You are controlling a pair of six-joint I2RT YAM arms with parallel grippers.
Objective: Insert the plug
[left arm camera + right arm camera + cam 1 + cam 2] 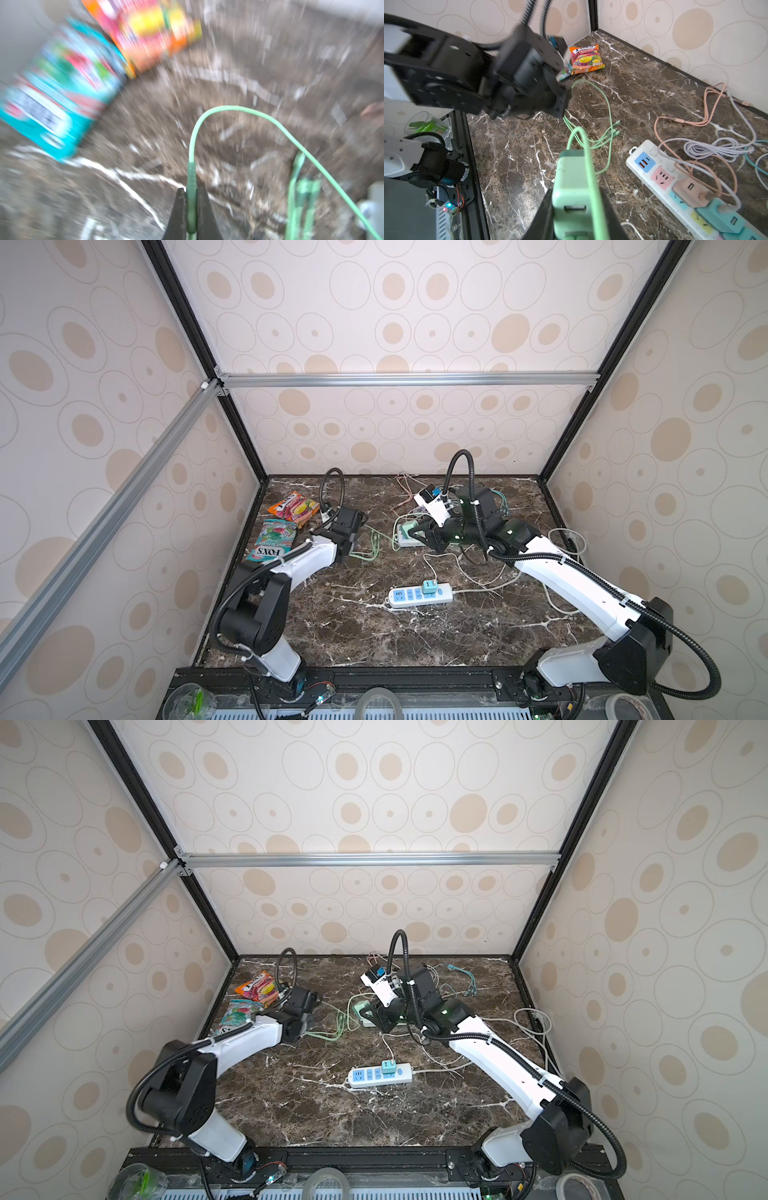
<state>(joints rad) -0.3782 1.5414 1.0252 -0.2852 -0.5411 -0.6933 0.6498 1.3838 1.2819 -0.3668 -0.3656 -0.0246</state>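
The left hand [191, 190] is clamping the green cable's plug [191, 176] at the bottom centre of its wrist view, the right hand [576, 192] is gripping the mint-green charger [571, 166] low in its own, whose USB port [575, 208] is gaping empty: pickup looking done, insertion not yet.

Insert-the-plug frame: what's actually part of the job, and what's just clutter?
In the job: green plug, in the shut left tool; green charger, gripped by the right tool.
Lying about: orange sweet bag, teal sweet bag, blue-socket strip, pink cable, white cable.
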